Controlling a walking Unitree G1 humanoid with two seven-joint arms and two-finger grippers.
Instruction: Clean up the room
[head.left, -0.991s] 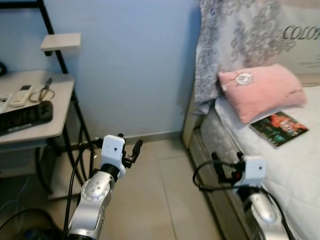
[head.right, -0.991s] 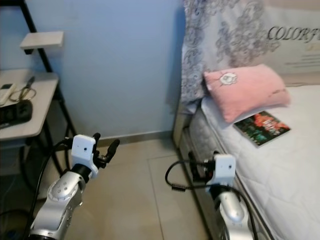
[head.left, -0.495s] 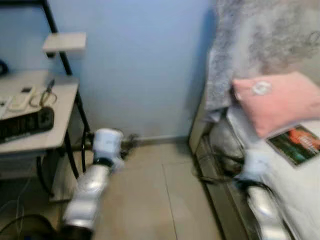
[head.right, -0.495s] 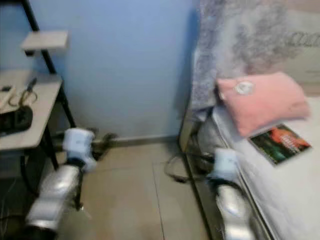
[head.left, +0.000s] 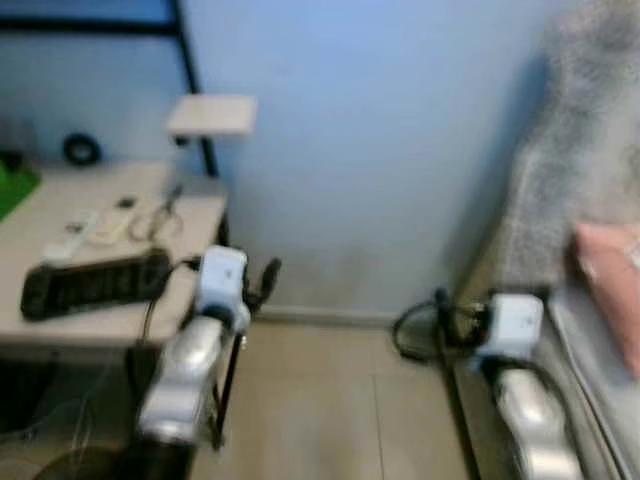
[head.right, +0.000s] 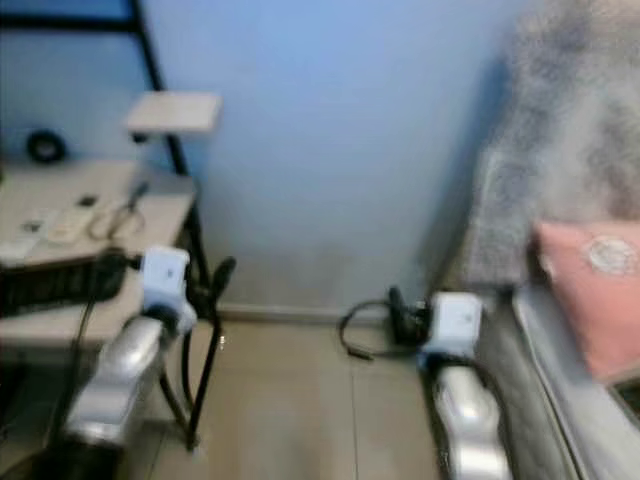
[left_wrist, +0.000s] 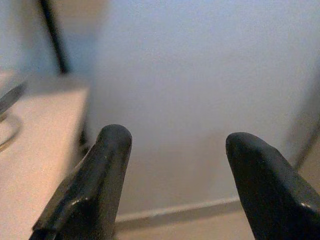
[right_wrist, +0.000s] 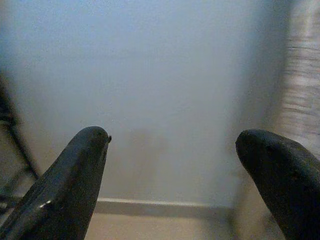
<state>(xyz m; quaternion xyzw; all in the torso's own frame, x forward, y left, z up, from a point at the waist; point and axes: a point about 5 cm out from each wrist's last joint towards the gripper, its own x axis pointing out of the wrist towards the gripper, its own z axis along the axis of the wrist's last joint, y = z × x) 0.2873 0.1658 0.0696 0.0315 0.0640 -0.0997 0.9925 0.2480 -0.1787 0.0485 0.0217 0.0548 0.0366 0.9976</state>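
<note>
View: I am looking through blurred head cameras at a blue wall (head.left: 380, 150), a desk on the left and a bed on the right.
Left gripper: I am holding the left gripper (left_wrist: 172, 165) raised near the desk's (head.left: 110, 215) right edge, fingers spread wide, nothing between them.
Right gripper: I am holding the right gripper (right_wrist: 175, 165) low beside the bed (head.right: 560, 380), fingers spread wide too, empty, facing the wall and skirting board (right_wrist: 160, 207).
Step in hand: I am judging this as a search for the next thing to tidy, with nothing grasped yet.
Doing it well: I am waiting for the picture to sharpen before choosing a target; I am keeping both arms tucked clear of the desk's black frame (head.left: 195, 75) and the bed edge.
Desk items: a long black object (head.left: 95, 285), probably a handheld game console, is lying near the front edge; pale remote-like pieces (head.left: 85, 225) and a pair of scissors are lying just behind it. All are too smeared to name firmly.
Bed item: a pink pillow (head.right: 590, 295) is lying at the far right against a grey patterned cover (head.right: 570, 130).
Floor: beige tile (head.left: 330, 400) is lying between desk and bed.
Risk: the loose cable at my right wrist (head.left: 415, 325) could be snagging on the bed frame.
</note>
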